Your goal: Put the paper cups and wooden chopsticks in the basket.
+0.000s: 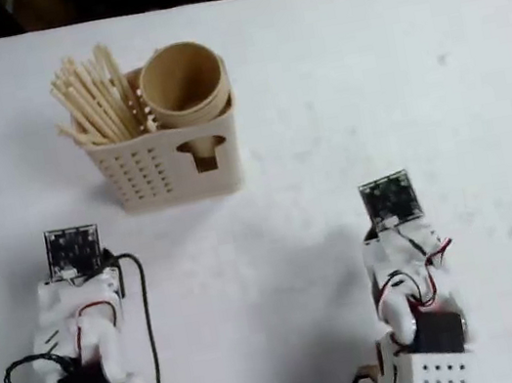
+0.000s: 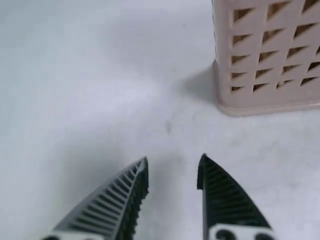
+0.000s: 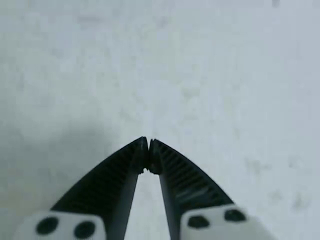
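high view: the basket, pale plastic w/ rows of small holes, stands upright on the white counter in the upper left of the frame. the chopsticks are already in it, a loose bundle of light wood sticks in its left part, ends fanning up and out over the rim toward the upper left. the paper cup is in the basket too, in the right part, right up against the sticks, open mouth up and tipped a bit toward the camera. can't tell if it's one cup or a nested stack. a bit of tan cup wall shows thru the handle cutout in the basket's front wall.

left arm sits at the lower left of the frame, below the basket and apart from it, w/ a black cable running along its right side. right arm is at the lower right, well apart from the basket, w/ red and black wires on it.

left wrist view: left hand is open, a plain gap between its two ribbed fingers w/ counter showing thru. it hangs over the counter near a corner of the basket, not touching it.

right wrist view: right hand is closed on itself, ribbed fingers meeting at the tips, over plain white counter.
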Motion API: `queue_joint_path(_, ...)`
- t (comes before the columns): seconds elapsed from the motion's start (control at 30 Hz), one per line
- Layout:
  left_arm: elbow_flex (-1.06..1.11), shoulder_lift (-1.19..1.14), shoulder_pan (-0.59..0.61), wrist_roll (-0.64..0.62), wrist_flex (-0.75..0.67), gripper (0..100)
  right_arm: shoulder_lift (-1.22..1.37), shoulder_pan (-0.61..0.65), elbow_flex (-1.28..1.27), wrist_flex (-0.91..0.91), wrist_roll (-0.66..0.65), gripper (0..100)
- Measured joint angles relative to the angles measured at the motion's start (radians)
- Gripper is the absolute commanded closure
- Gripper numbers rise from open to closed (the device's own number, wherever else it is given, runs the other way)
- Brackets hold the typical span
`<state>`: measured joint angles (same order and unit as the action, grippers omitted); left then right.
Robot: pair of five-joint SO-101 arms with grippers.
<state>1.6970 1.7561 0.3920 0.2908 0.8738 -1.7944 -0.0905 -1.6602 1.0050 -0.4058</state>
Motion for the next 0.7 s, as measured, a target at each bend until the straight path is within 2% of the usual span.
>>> queue_joint_path(0.13, 0.0, 0.0, 0.0, 0.0, 0.11, 83, 0.003, -0.015, -0.02, 0.041, -0.015, 98.1)
queue_joint_path(0.37, 0.0, 0.0, 0.0, 0.0, 0.304, 83, 0.002, -0.014, -0.021, 0.244, -0.021, 98.1)
queue_joint_path(0.7, 0.0, 0.0, 0.0, 0.0, 0.325, 83, 0.002, -0.014, -0.021, 0.262, -0.021, 98.1)
